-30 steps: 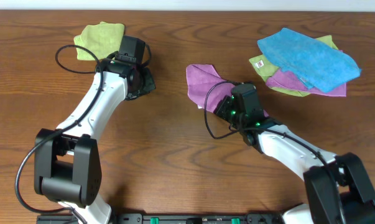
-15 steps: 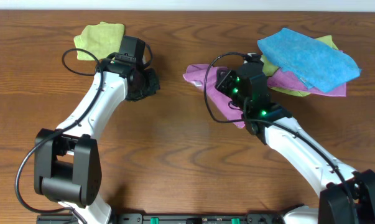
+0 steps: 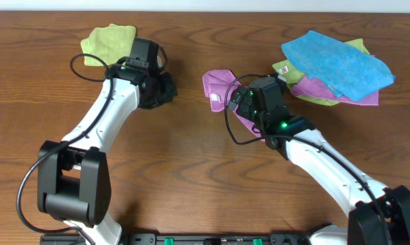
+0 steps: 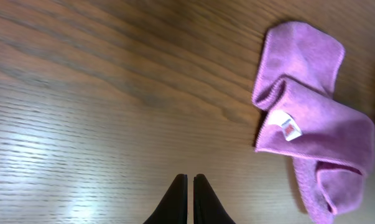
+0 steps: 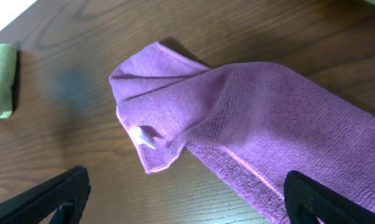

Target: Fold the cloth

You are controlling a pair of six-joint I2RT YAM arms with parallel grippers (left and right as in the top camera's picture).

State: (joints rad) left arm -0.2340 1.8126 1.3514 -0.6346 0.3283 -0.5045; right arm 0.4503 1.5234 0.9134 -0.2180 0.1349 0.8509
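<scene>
Right gripper (image 5: pixel 186 177) opened wide above cloth (image 5: pixel 249 118) edge; left gripper (image 4: pixel 190 182) closed, well apart.

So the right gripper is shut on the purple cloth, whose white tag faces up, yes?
Not quite. The right gripper is open, holding nothing; the right wrist view shows its fingers spread wide over the purple cloth. The white tag does face up.

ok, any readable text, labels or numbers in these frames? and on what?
Nothing legible in any view.
Tag on the purple cloth: white with a small red mark, too blurred to read.
Label on the green cloth in the right-hand pile: dark print, too small to read.
</scene>
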